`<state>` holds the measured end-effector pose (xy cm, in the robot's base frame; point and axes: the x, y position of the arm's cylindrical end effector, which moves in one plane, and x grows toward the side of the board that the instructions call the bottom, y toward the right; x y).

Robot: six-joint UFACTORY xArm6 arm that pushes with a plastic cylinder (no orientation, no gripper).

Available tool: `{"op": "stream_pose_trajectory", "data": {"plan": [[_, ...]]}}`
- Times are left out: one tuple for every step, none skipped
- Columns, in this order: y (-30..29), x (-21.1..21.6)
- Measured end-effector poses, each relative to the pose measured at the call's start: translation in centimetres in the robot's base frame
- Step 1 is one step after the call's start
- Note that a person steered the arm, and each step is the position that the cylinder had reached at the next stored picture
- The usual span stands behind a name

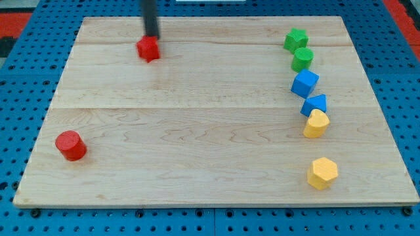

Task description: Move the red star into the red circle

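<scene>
The red star (149, 48) lies near the view's top left on the wooden board (197, 131). The red circle, a short red cylinder (71, 145), stands at the view's lower left, far from the star. My tip (151, 37) is at the star's upper edge, touching or almost touching it from the view's top side. The rod rises out of the view's top.
Down the view's right side lie a green star (296, 40), a green cylinder (302, 59), a blue cube (304, 83), a smaller blue block (314, 104), a yellow block (316, 123) and a yellow hexagon (322, 173). Blue pegboard surrounds the board.
</scene>
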<state>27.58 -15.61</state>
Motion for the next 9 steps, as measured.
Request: {"op": "stream_pose_trajectory", "data": {"plan": [[-0.7, -0.5], [2.6, 0.2], [0.1, 5.3], [-4.8, 8.0], [-4.6, 8.0], [-4.7, 8.0], [-4.7, 8.0], [-6.5, 8.1], [-6.5, 10.1]]}}
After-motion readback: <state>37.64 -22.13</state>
